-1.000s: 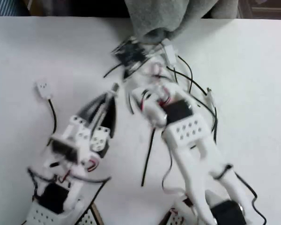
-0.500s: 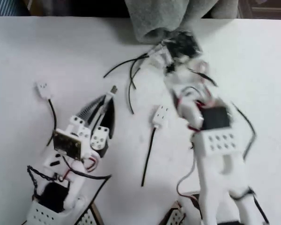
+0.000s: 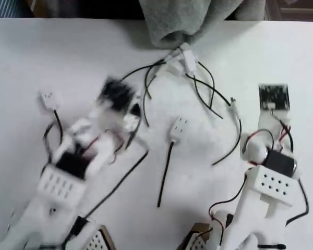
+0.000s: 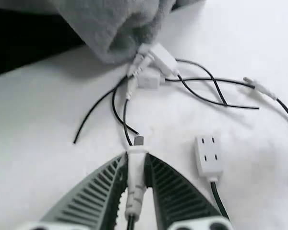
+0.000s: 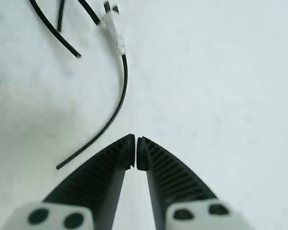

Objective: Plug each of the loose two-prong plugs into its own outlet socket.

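A plug (image 4: 136, 189) is being gripped by its white body in the left gripper (image 4: 136, 160), prongs forward, near the socket (image 4: 209, 155). The right gripper (image 5: 135, 152) is being held clenched on nothing. The plug is being judged light, rigid and slick, so the body is being taken as the firmest hold.

Table (image 3: 281, 52) is super bright, almost washed out, with soft even light. The cords (image 3: 165, 174) barely cast shadows. There's a faint shadow under the grey cloth (image 4: 110, 28) and darkness behind it. Left arm (image 3: 88, 140), down-left of the cloth, is smeared.
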Robot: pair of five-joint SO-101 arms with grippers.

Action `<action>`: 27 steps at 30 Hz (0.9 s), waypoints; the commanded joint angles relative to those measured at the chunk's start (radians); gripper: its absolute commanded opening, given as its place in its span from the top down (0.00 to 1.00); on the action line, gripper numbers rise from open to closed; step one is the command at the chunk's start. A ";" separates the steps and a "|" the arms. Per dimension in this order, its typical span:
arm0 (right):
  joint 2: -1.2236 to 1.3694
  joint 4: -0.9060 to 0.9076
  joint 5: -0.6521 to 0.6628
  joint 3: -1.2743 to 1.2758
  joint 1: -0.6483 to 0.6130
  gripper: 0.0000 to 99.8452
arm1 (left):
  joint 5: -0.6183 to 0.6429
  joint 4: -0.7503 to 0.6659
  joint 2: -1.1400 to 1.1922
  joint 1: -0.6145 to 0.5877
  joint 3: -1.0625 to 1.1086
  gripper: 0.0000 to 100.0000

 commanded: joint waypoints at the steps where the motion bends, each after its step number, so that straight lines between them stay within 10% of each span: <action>1: -0.030 -0.127 0.009 0.180 0.056 0.98 | 0.046 0.226 0.288 0.030 -0.364 0.98; 9: -0.027 -0.242 0.002 0.364 0.053 0.98 | 0.072 0.505 0.740 0.036 -0.816 0.98; 17: -0.031 -0.257 -0.009 0.381 -0.059 0.98 | 0.391 0.640 0.855 -0.024 -1.019 0.97; 27: -0.024 -0.200 -0.350 0.226 -0.335 0.83 | 0.557 0.829 0.858 -0.185 -1.096 0.97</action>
